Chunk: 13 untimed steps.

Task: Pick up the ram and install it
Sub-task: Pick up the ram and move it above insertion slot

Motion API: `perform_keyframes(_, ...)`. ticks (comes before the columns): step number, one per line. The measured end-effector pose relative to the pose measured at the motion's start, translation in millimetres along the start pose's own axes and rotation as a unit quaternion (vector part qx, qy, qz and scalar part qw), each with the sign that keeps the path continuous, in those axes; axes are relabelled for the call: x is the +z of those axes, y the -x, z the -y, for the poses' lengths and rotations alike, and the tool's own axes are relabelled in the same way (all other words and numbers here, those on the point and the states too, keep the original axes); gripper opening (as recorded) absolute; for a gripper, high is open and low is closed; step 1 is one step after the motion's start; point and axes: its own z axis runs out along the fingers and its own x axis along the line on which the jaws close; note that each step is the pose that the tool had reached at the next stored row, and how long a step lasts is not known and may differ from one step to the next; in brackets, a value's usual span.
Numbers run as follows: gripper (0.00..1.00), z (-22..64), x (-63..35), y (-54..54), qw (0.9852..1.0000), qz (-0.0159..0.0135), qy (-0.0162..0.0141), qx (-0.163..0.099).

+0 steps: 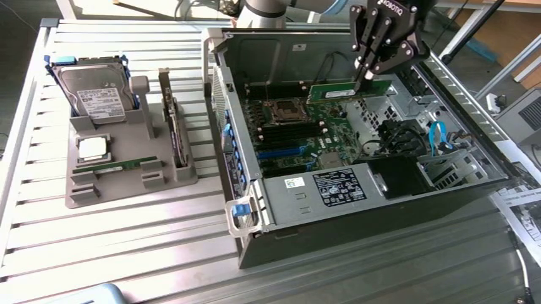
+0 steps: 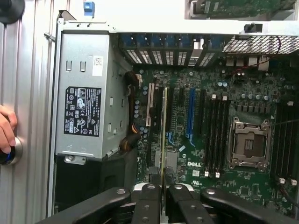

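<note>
Over the open computer case (image 1: 253, 209), my gripper (image 1: 366, 77) is shut on the ram (image 1: 349, 92), a long narrow green stick with a white label. The stick hangs level above the motherboard (image 1: 313, 142), near the case's back wall. In the wrist view the ram (image 2: 163, 130) shows edge-on, a thin line running out from between my fingers (image 2: 150, 198). It sits over the expansion slots, apart from the black memory slots (image 2: 217, 135) beside the empty CPU socket (image 2: 247, 142).
A grey holder (image 1: 85, 193) at the exterior view's left carries a hard drive (image 1: 97, 88), a silver CPU chip (image 1: 93, 147), an upright expansion card (image 1: 173, 126) and another green stick (image 1: 114, 166). A person's hand (image 2: 5, 133) rests on a round button beside the case. The power supply (image 2: 84, 112) fills one end.
</note>
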Motion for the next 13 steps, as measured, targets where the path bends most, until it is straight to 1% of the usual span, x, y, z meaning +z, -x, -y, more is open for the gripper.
perform_keyframes(6, 0.14, 11.6, -0.3, -0.9, 1.0, -0.0016, 0.0001, 0.0)
perform_keyframes(13, 0.14, 23.1, -0.7, -1.7, 1.0, -0.0032, 0.0003, 0.0)
